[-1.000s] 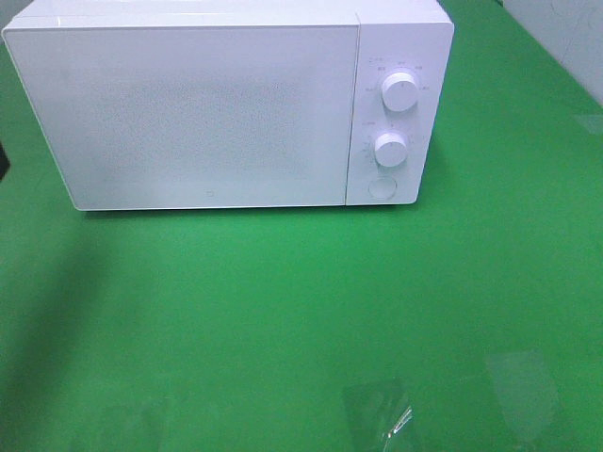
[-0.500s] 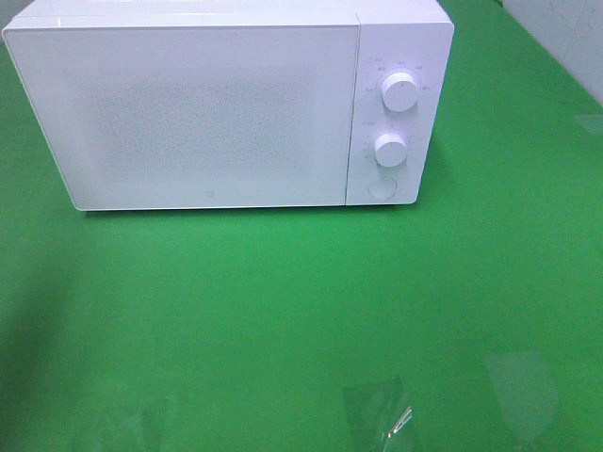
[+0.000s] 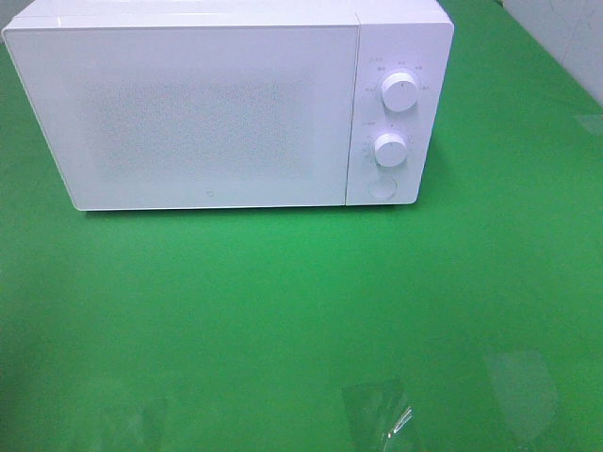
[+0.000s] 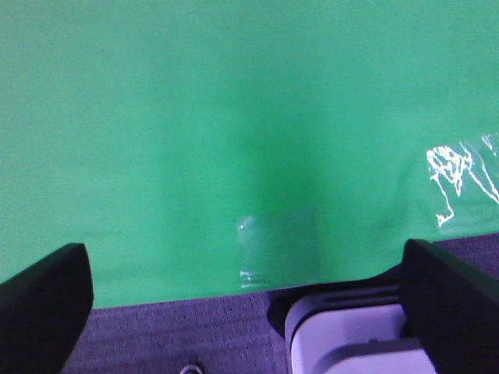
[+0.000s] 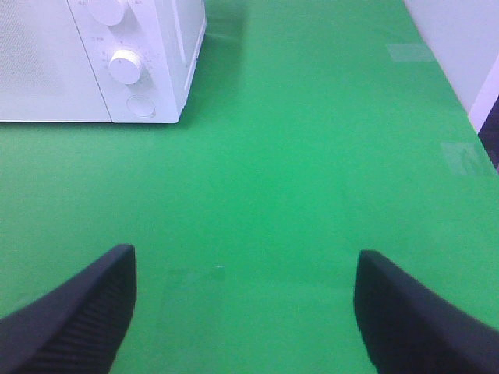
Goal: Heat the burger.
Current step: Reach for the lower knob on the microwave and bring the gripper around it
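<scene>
The burger is not in view in any frame. A white microwave (image 3: 207, 113) stands at the back of the green table with its door shut; two round knobs (image 3: 400, 92) and a round button (image 3: 381, 187) sit on its right panel. Neither gripper shows in the exterior high view. In the left wrist view my left gripper (image 4: 249, 312) is open and holds nothing, hanging over the table's near edge. In the right wrist view my right gripper (image 5: 245, 312) is open and empty above bare green surface, with the microwave (image 5: 47, 70) ahead of it to one side.
Patches of clear tape (image 3: 377, 410) lie on the green table (image 3: 283, 301) near its front edge. Beyond that edge the left wrist view shows grey floor (image 4: 171, 335) and a white device (image 4: 351, 335). A white wall (image 5: 460, 39) borders the table's right side.
A dark shadow on the left part of the green table has faded away. The microwave has not moved.
</scene>
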Controlling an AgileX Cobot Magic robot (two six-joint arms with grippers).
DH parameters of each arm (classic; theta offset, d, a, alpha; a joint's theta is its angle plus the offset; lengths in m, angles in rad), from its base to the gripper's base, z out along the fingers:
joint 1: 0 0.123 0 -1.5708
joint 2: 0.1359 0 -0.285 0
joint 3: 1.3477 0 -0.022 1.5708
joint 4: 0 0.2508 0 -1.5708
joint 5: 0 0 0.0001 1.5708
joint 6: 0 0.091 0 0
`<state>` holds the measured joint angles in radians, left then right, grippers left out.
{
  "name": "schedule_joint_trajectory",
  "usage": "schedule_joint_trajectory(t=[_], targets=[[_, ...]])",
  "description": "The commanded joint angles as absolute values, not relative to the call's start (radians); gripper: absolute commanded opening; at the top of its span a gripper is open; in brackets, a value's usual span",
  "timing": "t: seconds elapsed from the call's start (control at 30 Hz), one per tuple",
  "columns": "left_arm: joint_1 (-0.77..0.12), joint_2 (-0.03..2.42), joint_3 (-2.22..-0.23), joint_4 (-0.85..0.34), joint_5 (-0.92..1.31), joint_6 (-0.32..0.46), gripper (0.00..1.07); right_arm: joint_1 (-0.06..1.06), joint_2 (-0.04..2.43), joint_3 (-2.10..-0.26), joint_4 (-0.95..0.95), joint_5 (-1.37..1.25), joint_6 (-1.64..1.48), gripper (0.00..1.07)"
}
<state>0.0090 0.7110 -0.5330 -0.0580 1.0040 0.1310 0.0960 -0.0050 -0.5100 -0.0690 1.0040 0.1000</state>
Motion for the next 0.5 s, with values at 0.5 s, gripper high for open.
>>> schedule_joint_trajectory(t=[0.5], targets=[[0.012, 0.257, -0.523, -0.055, 1.0, 0.132, 1.0, 0.093, -0.028, -0.509, -0.066, 1.004, 0.105, 0.76]])
